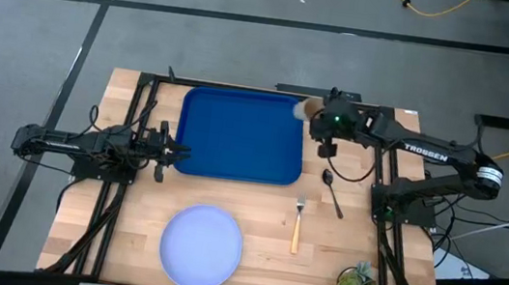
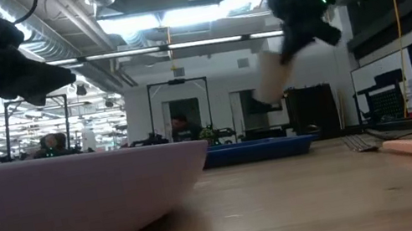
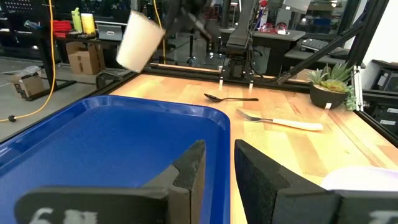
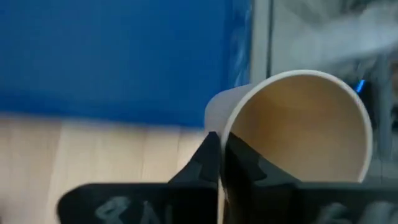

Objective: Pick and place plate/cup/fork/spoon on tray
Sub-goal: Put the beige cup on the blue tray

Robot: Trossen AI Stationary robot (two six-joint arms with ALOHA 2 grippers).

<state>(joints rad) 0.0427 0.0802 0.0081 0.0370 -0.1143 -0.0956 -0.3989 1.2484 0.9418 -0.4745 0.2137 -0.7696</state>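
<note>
Right pincer [image 1: 315, 111] pinched on the rim of the cup [image 1: 305, 108], tilted in the air over the tray [image 1: 236, 135] corner at 1 o'clock; may slip from this thin grip, landing off the rim.

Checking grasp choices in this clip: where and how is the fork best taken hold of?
Grip the fork by its light wooden handle, probably near mid-length, from straight above, fingers closing across its width. It lies flat on the bare table, handle toward the front edge, tines toward the tray, apart from the spoon and plate, so nothing crowds it.
</note>
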